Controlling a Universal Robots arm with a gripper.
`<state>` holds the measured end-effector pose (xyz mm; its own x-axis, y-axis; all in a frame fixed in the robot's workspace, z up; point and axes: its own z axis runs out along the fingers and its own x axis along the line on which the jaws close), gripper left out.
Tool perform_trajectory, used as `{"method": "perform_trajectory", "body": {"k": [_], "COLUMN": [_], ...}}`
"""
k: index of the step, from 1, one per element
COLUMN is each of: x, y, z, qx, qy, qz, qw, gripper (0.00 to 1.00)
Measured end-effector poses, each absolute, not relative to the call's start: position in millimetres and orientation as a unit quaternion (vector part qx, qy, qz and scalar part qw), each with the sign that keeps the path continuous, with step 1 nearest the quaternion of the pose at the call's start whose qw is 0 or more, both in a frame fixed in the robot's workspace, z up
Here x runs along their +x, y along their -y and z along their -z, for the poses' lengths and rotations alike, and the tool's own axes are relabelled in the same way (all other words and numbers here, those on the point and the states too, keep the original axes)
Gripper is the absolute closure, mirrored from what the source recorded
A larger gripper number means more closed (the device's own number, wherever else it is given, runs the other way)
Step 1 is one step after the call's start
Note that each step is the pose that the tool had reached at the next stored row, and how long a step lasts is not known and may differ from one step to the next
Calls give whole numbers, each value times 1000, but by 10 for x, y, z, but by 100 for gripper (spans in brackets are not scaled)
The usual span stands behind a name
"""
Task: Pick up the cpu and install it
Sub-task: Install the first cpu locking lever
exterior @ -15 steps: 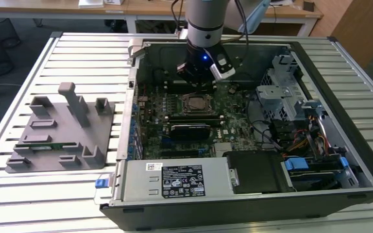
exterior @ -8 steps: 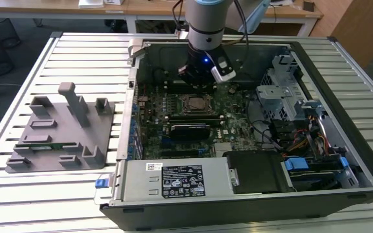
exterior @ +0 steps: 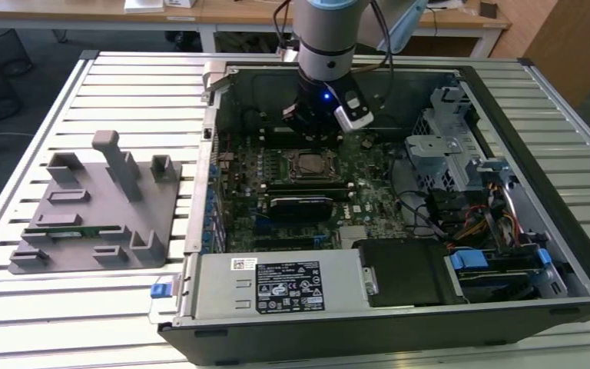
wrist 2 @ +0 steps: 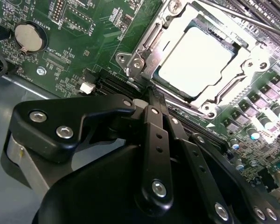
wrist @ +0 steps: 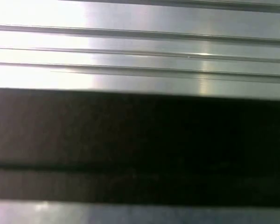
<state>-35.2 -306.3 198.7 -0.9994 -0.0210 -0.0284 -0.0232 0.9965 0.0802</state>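
Note:
The cpu (wrist 2: 195,59), a silver-grey square with a pale rim, lies flat in the motherboard socket (wrist 2: 144,51). The socket's metal frame lies closed around it. In the second wrist view my gripper (wrist 2: 148,93) hovers just off one edge of the socket, its black fingers (wrist 2: 155,122) drawn together with nothing between them. It is not touching the cpu. In the exterior view the gripper (exterior: 312,132) hangs inside the open computer case (exterior: 213,161), just behind the socket (exterior: 306,163).
Memory slots, a black card and cables crowd the board around the socket. A drive cage (exterior: 449,146) stands to the exterior view's right and a power supply (exterior: 274,284) at the front. A grey parts fixture (exterior: 95,207) sits on the slatted table (wrist: 140,42) to the left.

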Motion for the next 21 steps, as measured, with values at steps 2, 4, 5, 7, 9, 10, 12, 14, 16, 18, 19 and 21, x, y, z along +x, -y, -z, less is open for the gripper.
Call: {"method": "perform_trajectory", "body": {"k": [2, 4, 5, 7, 9, 10, 12, 14, 16, 18, 19, 21], "x": [-351, -352, -351, -351, -345, -338, -321, -302, -293, -293, -293, -293], "y": [3062, 3062, 3062, 3062, 3062, 3062, 3063, 3063, 3062, 3062, 3062, 3063], "z": [-2002, -2016, -2021, -2020, -2020, -2018, -2017, -2017, -2016, -2016, -2016, -2014], "qx": [-11, -11, -11, -11, -11, -11, -11, -11, -11, -11, -11, -11], "qy": [-999, -999, -999, -999, -999, -999, -999, -999, -999, -999, -999, -999], "qz": [-40, -40, -40, -40, -37, -35, -33, -33, -34, -35, -34, -34], "qw": [14, 14, 14, 14, 14, 13, 12, 12, 12, 12, 12, 12], "gripper": [89, 89, 89, 89, 89, 89, 89, 89, 89, 89, 89, 89]}}
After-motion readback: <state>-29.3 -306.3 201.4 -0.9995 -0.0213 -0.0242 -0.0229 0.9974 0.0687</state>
